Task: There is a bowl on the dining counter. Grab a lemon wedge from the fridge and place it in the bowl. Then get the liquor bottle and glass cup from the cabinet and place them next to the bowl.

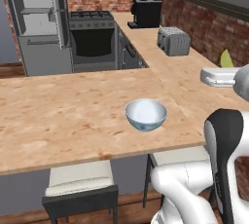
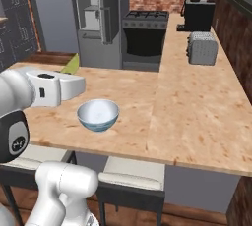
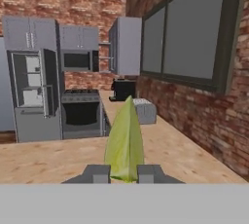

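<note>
Yellow-green and pointed, the lemon wedge stands upright between the fingers of the gripper, which are pinched onto its lower end so the slice stays put while it is carried; most of the wedge juts out past the fingertips, presumably so it can drop free once the jaws part. In the left base view its tip pokes out just past the horizontal white hand, and in the right base view it shows as a sliver at the hand's far side. Below the gripper and off to one side, the blue-rimmed bowl sits empty near the front edge of the dining counter, within easy reach for the drop. Far ahead of the gripper the fridge stands with its door open, the source of the wedge. No brand, label or legible writing appears on anything except for a small logo on the arm's black joint.
</note>
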You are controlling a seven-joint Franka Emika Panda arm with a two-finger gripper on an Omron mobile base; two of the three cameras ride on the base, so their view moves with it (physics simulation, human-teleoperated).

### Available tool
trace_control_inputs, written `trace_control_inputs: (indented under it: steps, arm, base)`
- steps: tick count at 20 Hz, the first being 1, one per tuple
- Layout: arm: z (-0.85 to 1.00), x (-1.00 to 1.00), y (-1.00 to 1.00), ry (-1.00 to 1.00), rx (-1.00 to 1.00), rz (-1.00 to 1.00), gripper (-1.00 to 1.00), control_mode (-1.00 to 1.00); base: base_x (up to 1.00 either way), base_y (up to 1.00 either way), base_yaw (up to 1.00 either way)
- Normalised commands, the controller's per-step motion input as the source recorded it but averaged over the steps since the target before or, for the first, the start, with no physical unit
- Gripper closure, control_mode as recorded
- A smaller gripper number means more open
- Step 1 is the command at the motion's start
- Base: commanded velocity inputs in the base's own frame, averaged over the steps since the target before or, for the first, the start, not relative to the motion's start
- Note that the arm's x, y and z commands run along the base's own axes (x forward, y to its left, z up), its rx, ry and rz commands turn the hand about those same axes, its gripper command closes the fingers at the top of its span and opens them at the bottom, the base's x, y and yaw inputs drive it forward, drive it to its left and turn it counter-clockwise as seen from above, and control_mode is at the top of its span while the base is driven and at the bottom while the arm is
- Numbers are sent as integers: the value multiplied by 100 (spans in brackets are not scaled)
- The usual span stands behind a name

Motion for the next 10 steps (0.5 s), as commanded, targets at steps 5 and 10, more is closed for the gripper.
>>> trace_control_inputs:
  steps: [5,10]
  arm:
    - [0,0,0,0,0,0,100,100]
    - [-11,27,2,5,0,1,100,-100]
  base:
    - [48,3,-21]
    - [1,0,-1]
